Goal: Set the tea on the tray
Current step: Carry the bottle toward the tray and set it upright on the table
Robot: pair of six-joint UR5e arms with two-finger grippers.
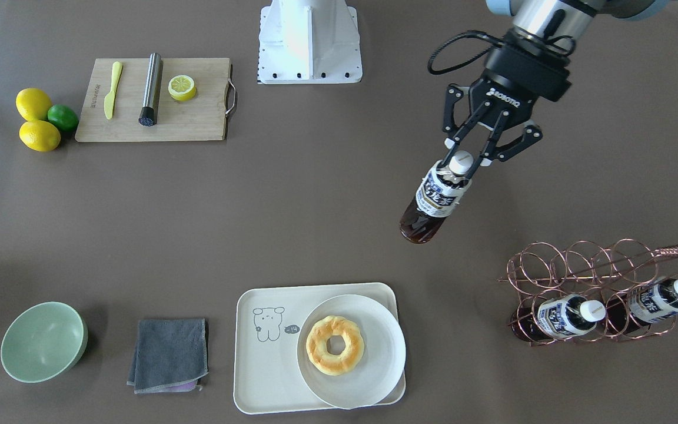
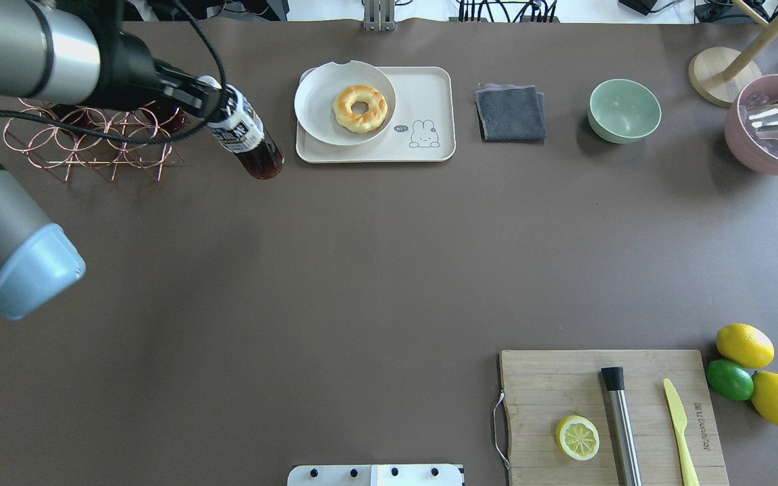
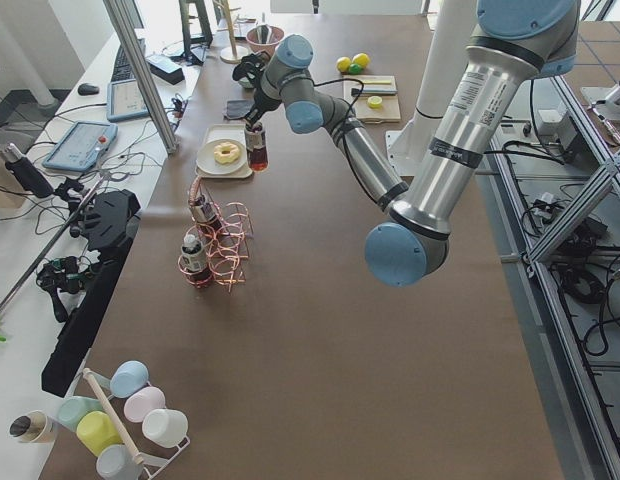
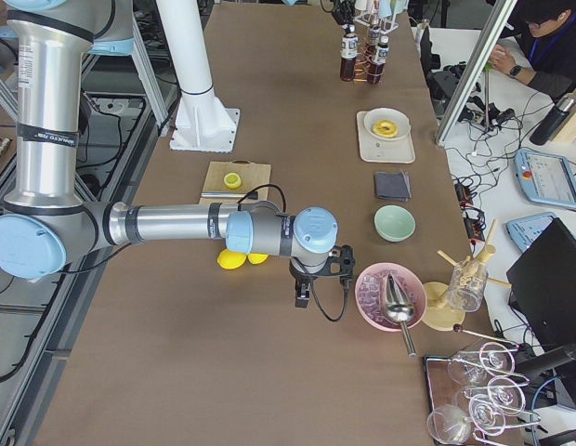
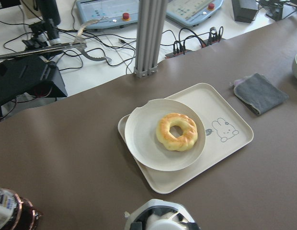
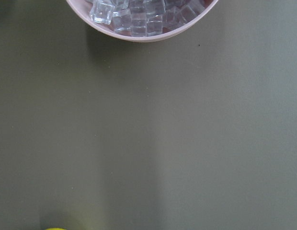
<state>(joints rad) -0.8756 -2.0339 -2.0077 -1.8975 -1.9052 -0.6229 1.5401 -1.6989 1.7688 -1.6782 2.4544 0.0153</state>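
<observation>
Brown tea (image 1: 433, 200), pinched at the neck by the left gripper (image 1: 465, 156), hangs tilted; the tray (image 2: 429, 94) lies near, to its right.

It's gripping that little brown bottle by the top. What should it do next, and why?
Probably carry it across towards the cream rectangular tray. The left end effector is shut on the white-capped plastic bottle of dark brown tea, with bare table between it and the tray. A round white plate with a doughnut fills the nearer half, so the end by the bear drawing looks freer.
</observation>
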